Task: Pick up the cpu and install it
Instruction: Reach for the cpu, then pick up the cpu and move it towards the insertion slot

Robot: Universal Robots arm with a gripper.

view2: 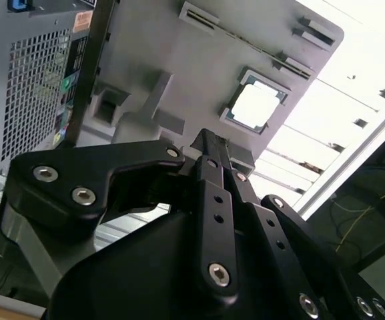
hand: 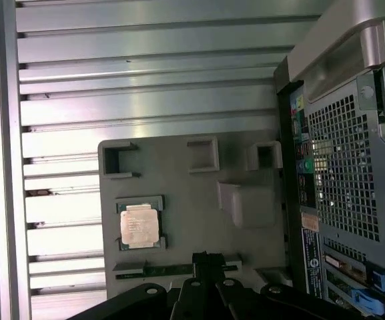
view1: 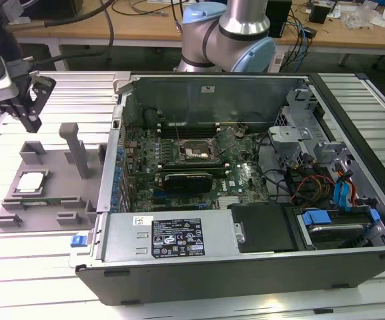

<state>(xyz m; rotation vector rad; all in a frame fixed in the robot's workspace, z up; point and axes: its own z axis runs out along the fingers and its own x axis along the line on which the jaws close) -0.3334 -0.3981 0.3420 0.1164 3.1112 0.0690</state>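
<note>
End effector [view2: 209,141] poised over grey tray [view2: 179,60] on counter [hand: 145,67]; open or clenched cannot be told. Chip [view2: 255,107] seated in tray recess, below and just ahead of end effector, untouched. Pick-up and installation judged outstanding.

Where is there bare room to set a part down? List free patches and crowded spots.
Free in the exterior view: the slatted table between the grey fixture and the near edge, and the strip beyond it. Crowded: the fixture, holding the cpu, a post and blocks; the open computer case, full of boards and cables.
</note>
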